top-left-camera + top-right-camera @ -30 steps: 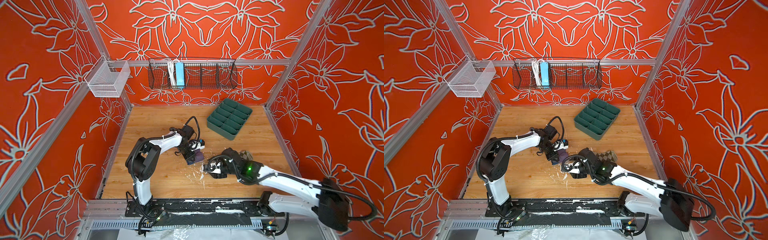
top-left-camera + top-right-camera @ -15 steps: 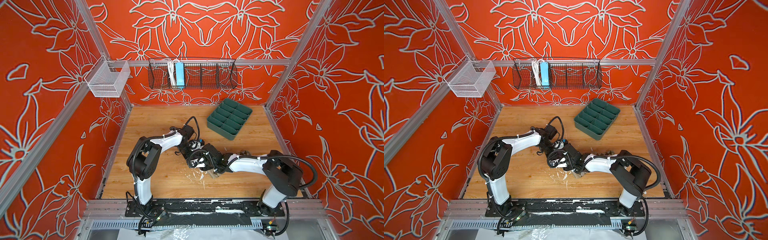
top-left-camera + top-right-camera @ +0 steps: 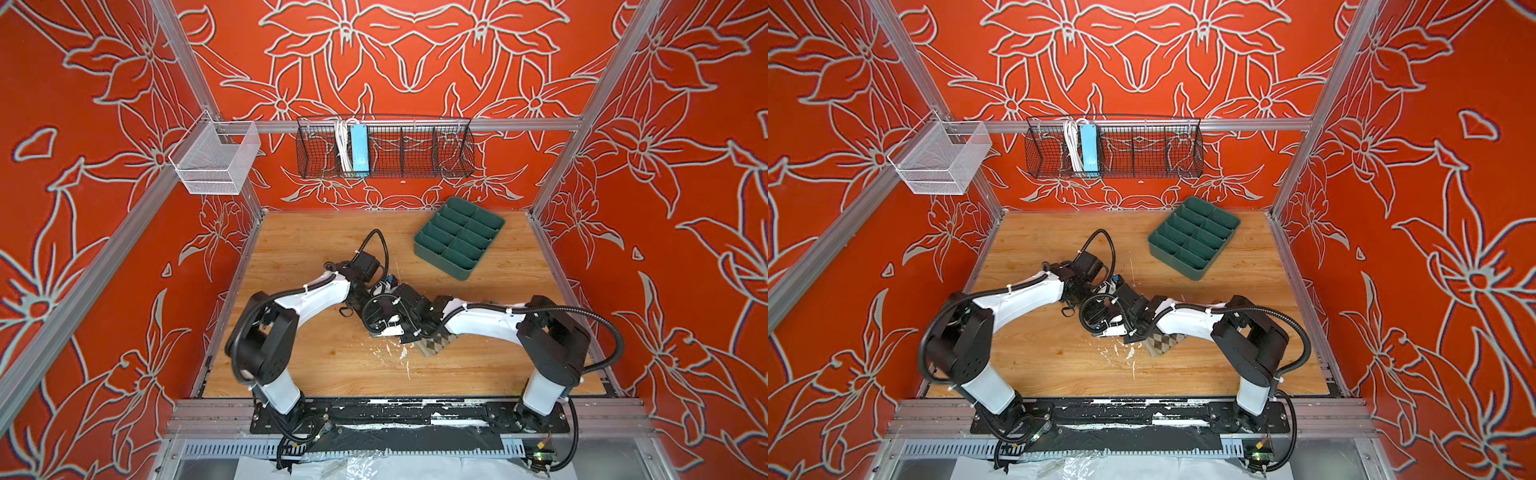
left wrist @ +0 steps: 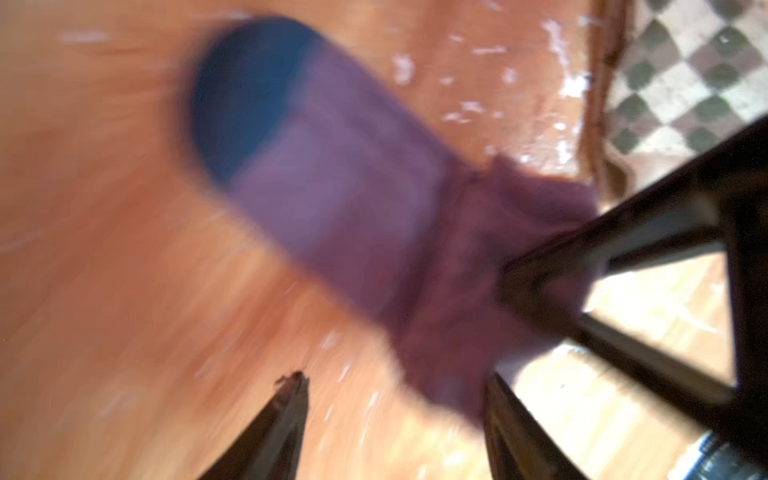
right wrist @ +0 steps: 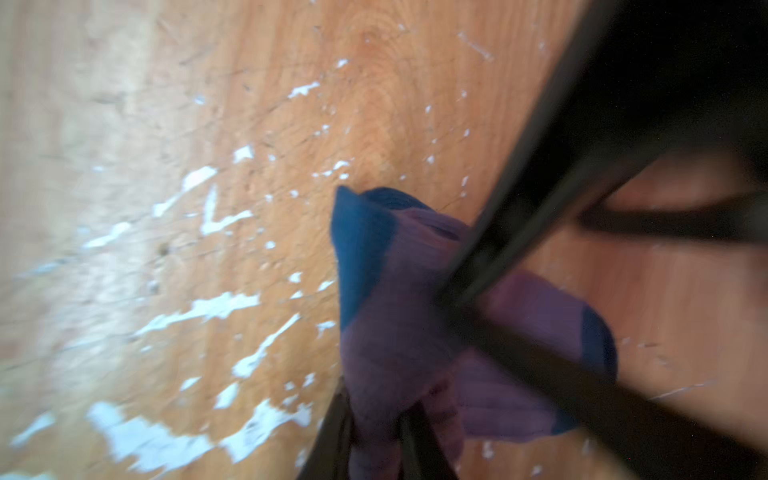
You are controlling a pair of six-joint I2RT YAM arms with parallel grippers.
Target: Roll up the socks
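Note:
The purple sock (image 4: 353,199) with a dark blue toe lies on the wooden table, blurred in the left wrist view. My left gripper (image 4: 395,386) is open, its fingers on either side of the sock's bunched end without pinching it. My right gripper (image 5: 374,419) is shut on the purple sock (image 5: 395,340), with bunched fabric squeezed between its fingers. The argyle sock (image 3: 436,343) lies flat, partly under the right arm, in both top views (image 3: 1163,343). In both top views the two grippers meet mid-table and hide the purple sock.
A green compartment tray (image 3: 440,258) sits at the back right of the table (image 3: 311,353). On the back wall hangs a black wire basket (image 3: 384,151), and on the left wall a white mesh basket (image 3: 214,164). White scuffs mark the wood near the socks.
My right arm swung left across the table to the left gripper and shut on the purple sock. My left gripper, shut on that sock before, has opened and let go.

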